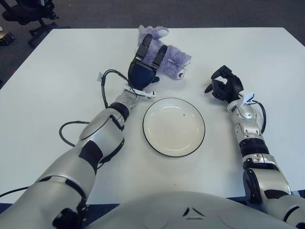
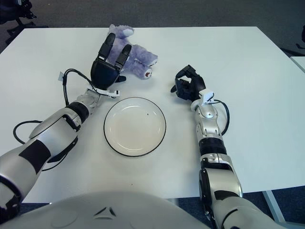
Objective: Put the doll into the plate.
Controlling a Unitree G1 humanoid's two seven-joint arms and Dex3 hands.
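Observation:
A purple plush doll lies on the white table beyond the plate, toward the far edge. The white plate with a dark rim sits empty in the middle, nearer me. My left hand is raised in front of the doll with its fingers extended and spread over the doll's left part, holding nothing. My right hand shows to the right of the plate with its fingers curled and nothing in them.
The white table spreads wide on both sides. A black cable loops off my left forearm above the tabletop. Dark floor and an office chair base lie past the far left corner.

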